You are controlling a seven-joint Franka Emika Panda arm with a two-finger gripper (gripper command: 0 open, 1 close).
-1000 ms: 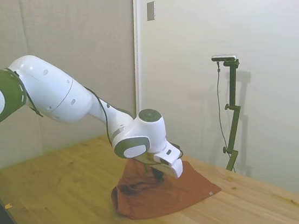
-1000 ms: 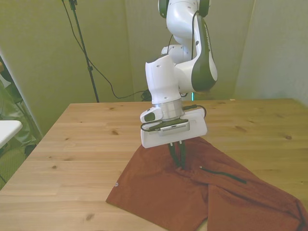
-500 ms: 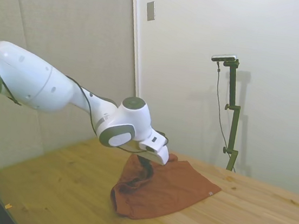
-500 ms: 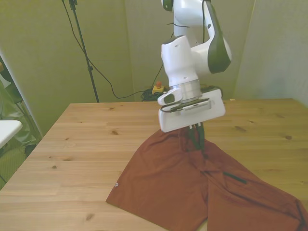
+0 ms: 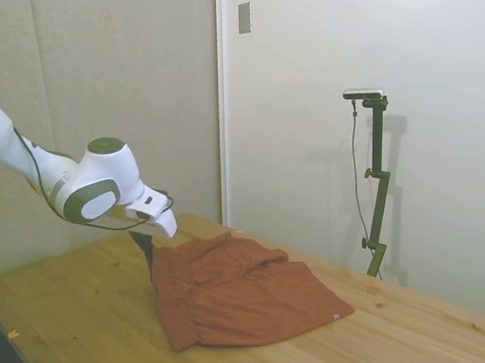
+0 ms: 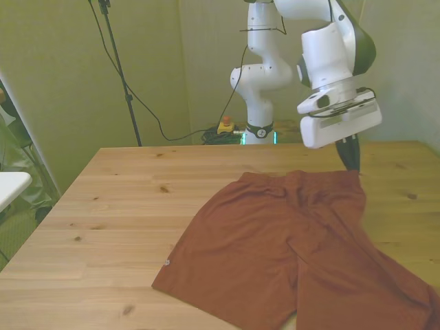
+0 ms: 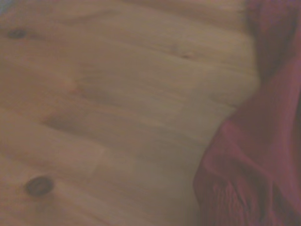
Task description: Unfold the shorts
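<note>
The gripper (image 6: 351, 159) at the front view's right looks pinched shut on the rust-red shorts (image 6: 295, 254), their edge drawn out across the wooden table (image 6: 124, 206), so the next move's probably laying it flat and letting go.

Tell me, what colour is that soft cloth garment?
Rust-red fabric shorts; the front view shows it best.
</note>
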